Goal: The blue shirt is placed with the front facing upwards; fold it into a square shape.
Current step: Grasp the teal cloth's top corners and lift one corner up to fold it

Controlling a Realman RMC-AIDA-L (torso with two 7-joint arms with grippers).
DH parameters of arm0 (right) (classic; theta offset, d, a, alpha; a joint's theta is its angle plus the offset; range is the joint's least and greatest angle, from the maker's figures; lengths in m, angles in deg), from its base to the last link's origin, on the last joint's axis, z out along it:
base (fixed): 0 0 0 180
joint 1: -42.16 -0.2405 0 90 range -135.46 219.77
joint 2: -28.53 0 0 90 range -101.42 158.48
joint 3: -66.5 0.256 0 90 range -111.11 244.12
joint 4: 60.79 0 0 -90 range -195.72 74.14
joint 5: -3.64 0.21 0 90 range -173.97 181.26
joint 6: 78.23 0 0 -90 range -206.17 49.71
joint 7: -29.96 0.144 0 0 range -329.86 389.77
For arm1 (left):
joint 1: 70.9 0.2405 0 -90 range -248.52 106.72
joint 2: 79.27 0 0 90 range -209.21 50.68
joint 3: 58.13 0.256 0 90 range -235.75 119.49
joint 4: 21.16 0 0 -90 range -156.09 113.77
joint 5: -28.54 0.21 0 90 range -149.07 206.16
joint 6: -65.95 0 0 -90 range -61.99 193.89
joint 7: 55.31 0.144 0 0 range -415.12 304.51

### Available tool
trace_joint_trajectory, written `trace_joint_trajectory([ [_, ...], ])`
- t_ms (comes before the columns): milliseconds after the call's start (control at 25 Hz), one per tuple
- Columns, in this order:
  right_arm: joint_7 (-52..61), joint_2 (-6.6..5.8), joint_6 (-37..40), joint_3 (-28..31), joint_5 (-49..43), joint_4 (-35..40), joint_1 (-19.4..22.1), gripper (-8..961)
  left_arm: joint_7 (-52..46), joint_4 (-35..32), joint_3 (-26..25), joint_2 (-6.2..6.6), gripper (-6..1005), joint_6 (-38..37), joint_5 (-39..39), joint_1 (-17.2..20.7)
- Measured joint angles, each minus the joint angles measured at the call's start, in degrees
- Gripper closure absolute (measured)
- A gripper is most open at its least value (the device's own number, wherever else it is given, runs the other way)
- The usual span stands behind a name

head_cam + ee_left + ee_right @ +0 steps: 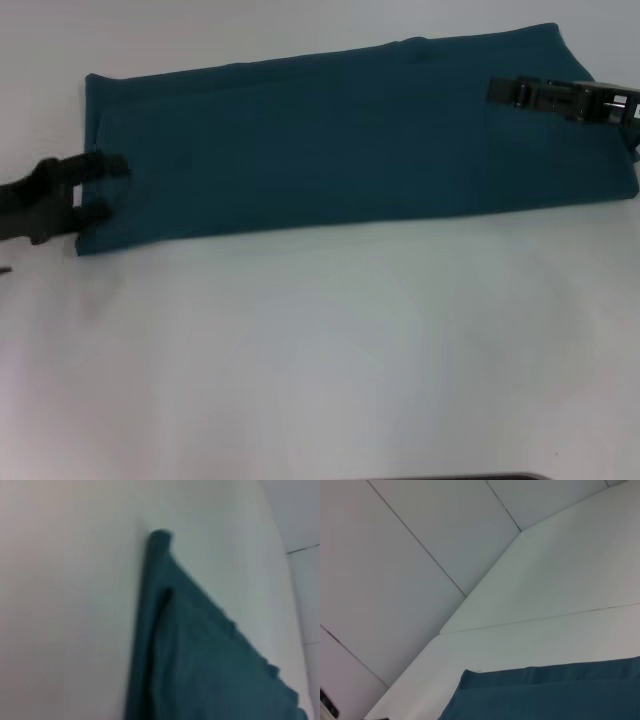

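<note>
Shirt [340, 150] lies as long strip on table [330, 350]. Left gripper [98, 188] parted at its end edge; right gripper [520, 92] over other end, jaw state unclear. Probably readying the crosswise fold.

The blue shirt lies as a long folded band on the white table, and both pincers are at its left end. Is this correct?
Not quite. In the head view the blue shirt is a long band on the white table, but only the left pincer is at its left end; the right pincer is over its right end.
</note>
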Motion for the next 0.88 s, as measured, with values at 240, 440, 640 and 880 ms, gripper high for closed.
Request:
trace_joint_trajectory([
  [240, 0.0, -0.06, 0.1, -0.2, 0.0, 0.0, 0.1, 56, -2.2, -0.9, 0.0, -0.12, 171, 2.1, 1.5, 0.0],
  [440, 0.0, 0.06, 0.2, 0.0, 0.0, 0.0, 0.4, 58, -1.1, 0.0, -0.8, -0.32, 173, 0.6, 0.4, 0.2],
  [640, 0.0, 0.19, 0.4, 0.0, -0.1, 0.0, 0.4, 59, -0.8, 0.3, -0.8, -0.52, 175, 0.2, -1.6, -0.3],
  [880, 0.0, 0.33, 0.5, 0.0, 0.0, 0.0, 0.4, 60, -2.5, 0.3, -0.8, -1.47, 176, 6.3, -1.7, -0.9],
])
